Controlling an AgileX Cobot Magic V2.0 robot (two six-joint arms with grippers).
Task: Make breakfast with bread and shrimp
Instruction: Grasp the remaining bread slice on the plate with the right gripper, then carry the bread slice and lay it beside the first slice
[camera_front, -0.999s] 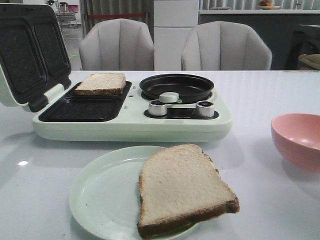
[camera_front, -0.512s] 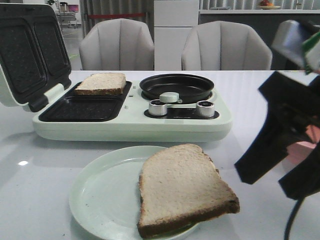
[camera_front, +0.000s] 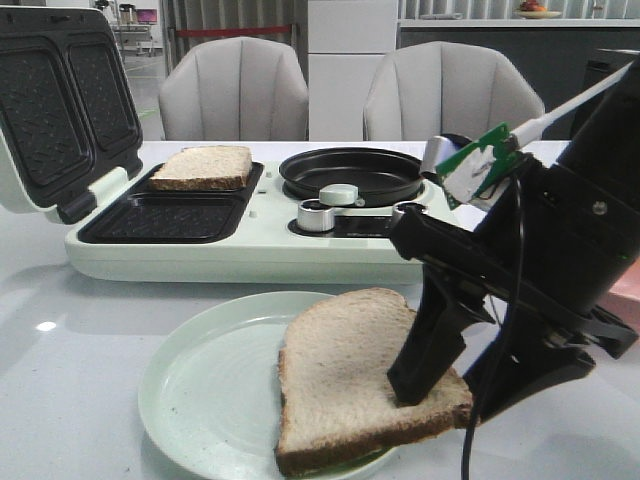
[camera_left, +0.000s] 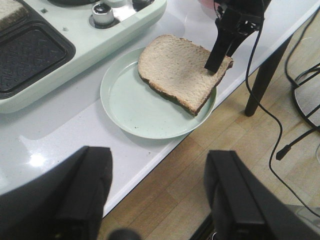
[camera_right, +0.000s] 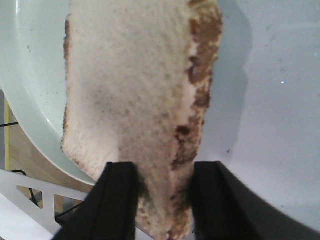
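Your right gripper (camera_front: 455, 385): jaws parted, straddling near bread slice (camera_front: 350, 375) edge on plate (camera_front: 200, 400). Left gripper (camera_left: 160, 200): wide, empty.

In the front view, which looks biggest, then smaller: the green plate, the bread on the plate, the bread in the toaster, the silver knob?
1. Green plate.
2. Bread on the plate, though it sits nearest the camera.
3. Bread in the toaster, farther back, so its look may mislead.
4. Silver knob.
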